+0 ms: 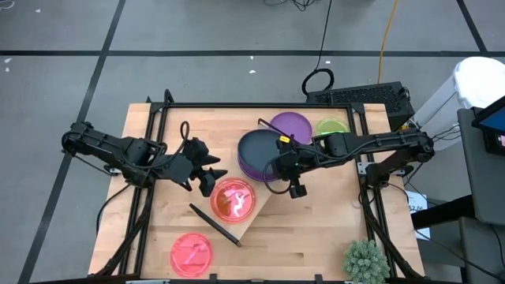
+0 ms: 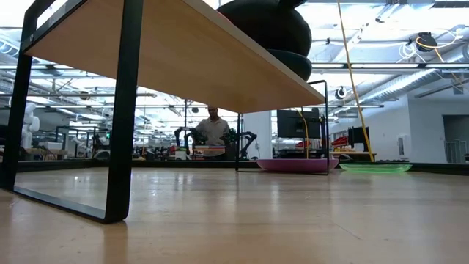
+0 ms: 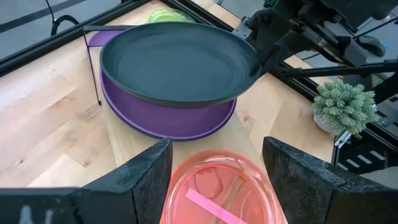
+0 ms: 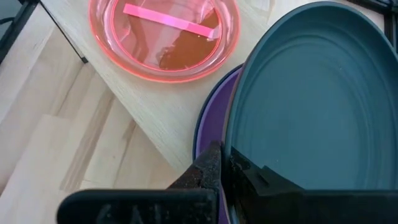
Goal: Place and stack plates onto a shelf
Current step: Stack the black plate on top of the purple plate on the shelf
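Your right tool point(image 1: 288, 160), clenched on the dark teal plate's point(image 1: 259, 150) rim, held it tilted directly over the purple plate point(image 3: 168, 118) at frame centre, while the left tool point(image 1: 207, 175) stood released.

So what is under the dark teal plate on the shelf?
Under the dark teal plate lies a purple plate, resting on the shelf. Only its rim shows; its middle is covered, so anything between them cannot be seen.

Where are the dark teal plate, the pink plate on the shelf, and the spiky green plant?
dark teal plate point(image 3: 174, 62), left wrist view, centre of its inner face.
pink plate on the shelf point(image 1: 232, 199), high view, its middle.
spiky green plant point(image 1: 366, 262), high view, top of the foliage.
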### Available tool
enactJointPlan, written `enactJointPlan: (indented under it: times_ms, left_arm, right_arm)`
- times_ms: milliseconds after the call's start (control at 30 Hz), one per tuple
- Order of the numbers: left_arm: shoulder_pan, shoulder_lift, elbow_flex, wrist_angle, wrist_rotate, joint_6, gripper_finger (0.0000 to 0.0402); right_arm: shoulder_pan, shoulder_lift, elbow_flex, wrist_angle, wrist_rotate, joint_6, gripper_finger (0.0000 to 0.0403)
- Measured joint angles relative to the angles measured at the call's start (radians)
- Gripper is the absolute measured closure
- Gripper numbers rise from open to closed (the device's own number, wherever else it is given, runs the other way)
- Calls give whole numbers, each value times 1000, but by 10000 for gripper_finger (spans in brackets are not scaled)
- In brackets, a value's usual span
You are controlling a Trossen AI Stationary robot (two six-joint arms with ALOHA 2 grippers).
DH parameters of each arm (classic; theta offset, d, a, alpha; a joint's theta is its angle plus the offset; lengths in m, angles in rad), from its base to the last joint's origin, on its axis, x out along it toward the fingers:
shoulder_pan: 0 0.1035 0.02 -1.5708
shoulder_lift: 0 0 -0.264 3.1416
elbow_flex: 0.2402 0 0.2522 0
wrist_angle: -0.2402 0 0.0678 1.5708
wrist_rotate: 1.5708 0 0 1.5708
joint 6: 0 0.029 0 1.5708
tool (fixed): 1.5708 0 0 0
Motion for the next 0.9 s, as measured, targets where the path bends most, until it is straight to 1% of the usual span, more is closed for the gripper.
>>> enactJointPlan:
  times_ms: [333,733,900]
  left_arm:
    - [0,0,0,0,0,7,147]
    - [0,0,0,0,0,12,147]
    - [0,0,0,-1,0,14,147]
  right_arm:
    - [-13,0,-47,48,-3,-25,399]
    - [-13,-5,-49,55,3,-29,399]
    - [-13,-5,-49,55,4,-83,399]
